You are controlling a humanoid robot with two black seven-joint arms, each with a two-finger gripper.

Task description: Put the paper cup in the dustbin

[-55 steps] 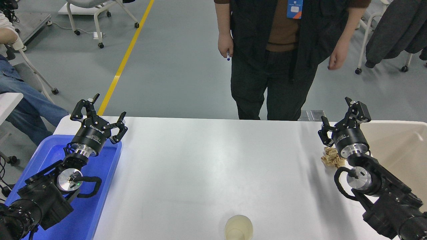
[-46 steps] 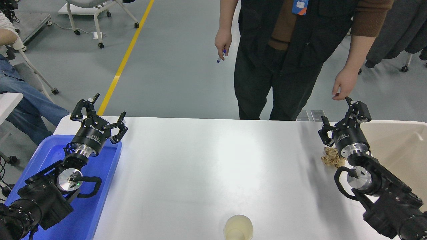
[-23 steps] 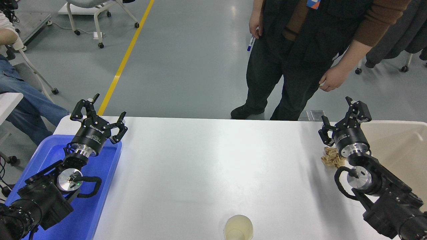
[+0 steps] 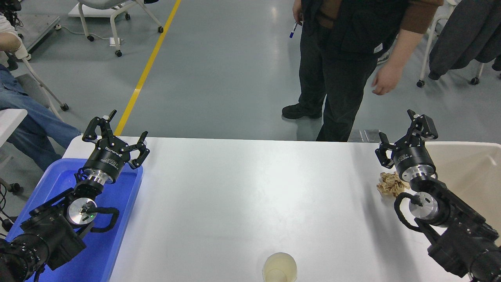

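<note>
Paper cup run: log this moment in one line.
paper cup: upright, near table edge, ungrasped | right gripper: open, empty, beside dustbin | left gripper: open, parked over blue tray

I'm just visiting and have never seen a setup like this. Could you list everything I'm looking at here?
table: one, white, centre
paper cup: one, white with cream inside, upright at the table's near edge
paper ball: one, brown, crumpled, beside the right arm
dustbin: one, beige, far right
tray: one, blue, left end
yellow line: one, on the grey floor
wheeled chairs: white, background
person: one standing beyond the table; another seated at far left
left pincer: black, open, parked over the tray
right pincer: black, open, near the dustbin
</note>
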